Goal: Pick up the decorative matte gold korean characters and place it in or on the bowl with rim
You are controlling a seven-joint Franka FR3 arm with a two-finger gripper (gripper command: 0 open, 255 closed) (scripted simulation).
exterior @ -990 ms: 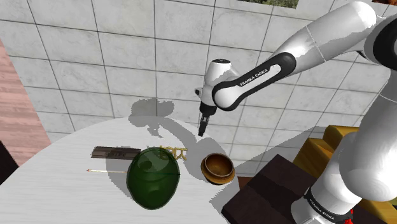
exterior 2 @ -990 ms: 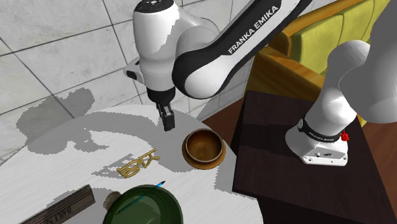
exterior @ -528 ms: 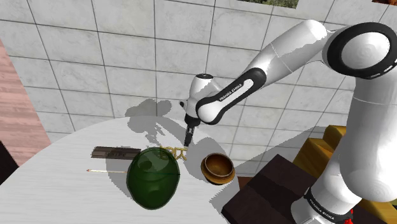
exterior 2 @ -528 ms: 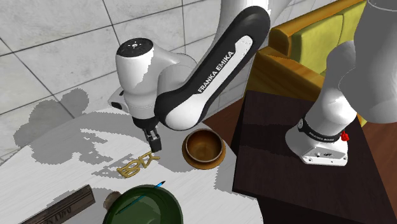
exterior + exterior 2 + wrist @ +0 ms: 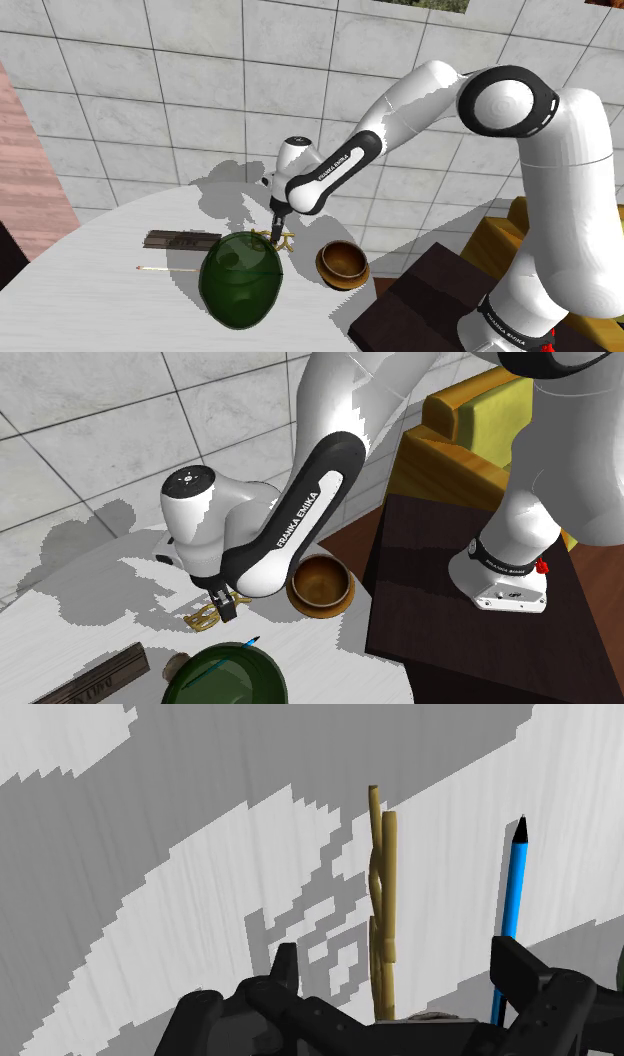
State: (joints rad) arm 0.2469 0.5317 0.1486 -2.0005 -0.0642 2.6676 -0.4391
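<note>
Tool (image 5: 400, 969) fingers (image 5: 285, 972) stand released and apart, one on each side of the gold characters (image 5: 383, 904), so that closing should pinch the thin piece across its narrow width. I cannot see either finger touching it, so I judge it not yet held. The characters stand upright on the white desk (image 5: 110, 290), towards the edge that faces my stand. My tool (image 5: 278, 232) points steeply down at them (image 5: 288, 238) because an upright piece can be gripped from above across its thin width.

Just beside them, nearer that same edge, sits the brown bowl (image 5: 342, 264), upright and open; I judge the carry a short one. On their other side a dark green rounded object (image 5: 240, 278) crowds close. A blue pen (image 5: 512, 914) lies just beside one finger, so a careless close could catch it.
</note>
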